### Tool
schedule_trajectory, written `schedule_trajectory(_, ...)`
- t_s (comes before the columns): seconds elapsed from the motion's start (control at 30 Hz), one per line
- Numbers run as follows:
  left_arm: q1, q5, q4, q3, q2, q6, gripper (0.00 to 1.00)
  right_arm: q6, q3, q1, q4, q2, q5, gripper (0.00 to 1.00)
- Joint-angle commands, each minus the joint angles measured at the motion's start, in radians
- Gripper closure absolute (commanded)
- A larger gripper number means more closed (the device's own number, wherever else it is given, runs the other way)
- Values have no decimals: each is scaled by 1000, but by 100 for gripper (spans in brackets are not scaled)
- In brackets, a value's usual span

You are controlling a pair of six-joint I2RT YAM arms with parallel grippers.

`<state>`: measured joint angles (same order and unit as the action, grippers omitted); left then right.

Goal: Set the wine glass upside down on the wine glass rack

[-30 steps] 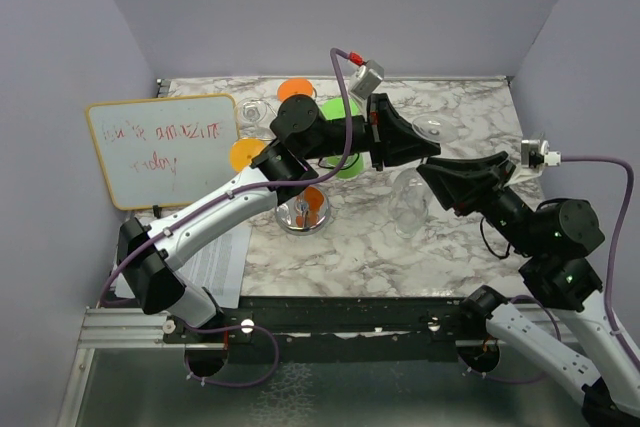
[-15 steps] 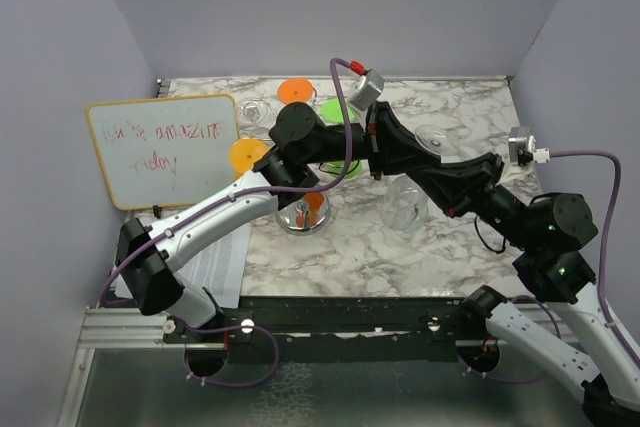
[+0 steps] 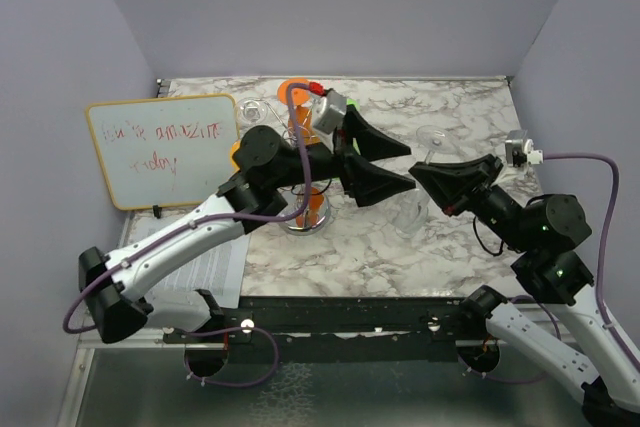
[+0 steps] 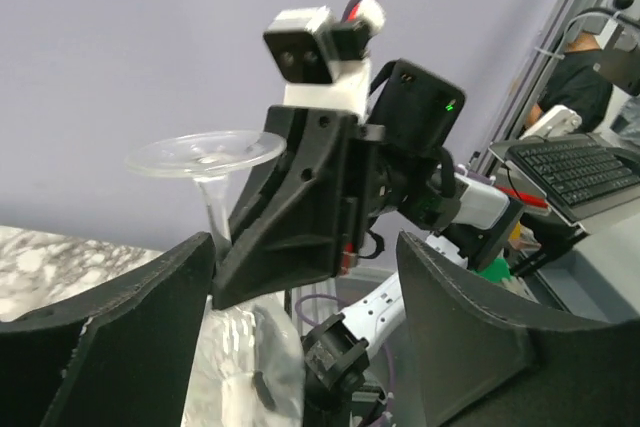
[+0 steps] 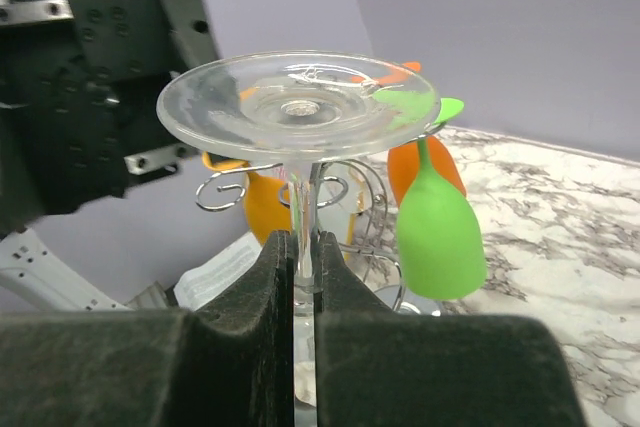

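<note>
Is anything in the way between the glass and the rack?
Yes: the open left gripper sits between the wine glass and the wine glass rack in the top view, and a green glass hangs there.

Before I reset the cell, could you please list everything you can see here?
clear wine glass: one, transparent, upside down, stem held in the right pincer
wine glass rack: one, chrome, on the table left of centre
green glass: one, green, hanging bowl-down on the rack
orange glasses: two, one orange, one yellower, hanging on the rack
spare clear glass: one, transparent, hanging on the rack
whiteboard: one, white with red writing, left edge
paper sheets: a few, white, near left
table: one, grey-white marble
left pincer: one, black, open, facing the right pincer
right pincer: one, black, shut on the stem
</note>
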<state>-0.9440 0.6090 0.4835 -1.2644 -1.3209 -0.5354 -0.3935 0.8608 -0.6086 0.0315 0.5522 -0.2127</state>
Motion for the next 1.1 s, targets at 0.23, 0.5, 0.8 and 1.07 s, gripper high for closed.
schedule_trajectory(0.23, -2, -563, -582, -55, 345, 318, 22, 33, -62, 2, -64, 56, 47, 99)
schedule_trajectory(0.5, -2, -909, -723, -38, 464, 381, 21, 42, -122, 1, -212, 179, 30, 99)
schedule_trajectory(0.8, -2, -1005, -734, -8, 497, 414, 20, 4, -135, 1, -461, 387, -87, 99)
schedule_trajectory(1.07, -3, -1019, -743, 4, 487, 429, 20, -16, -146, 1, -581, 462, -188, 99)
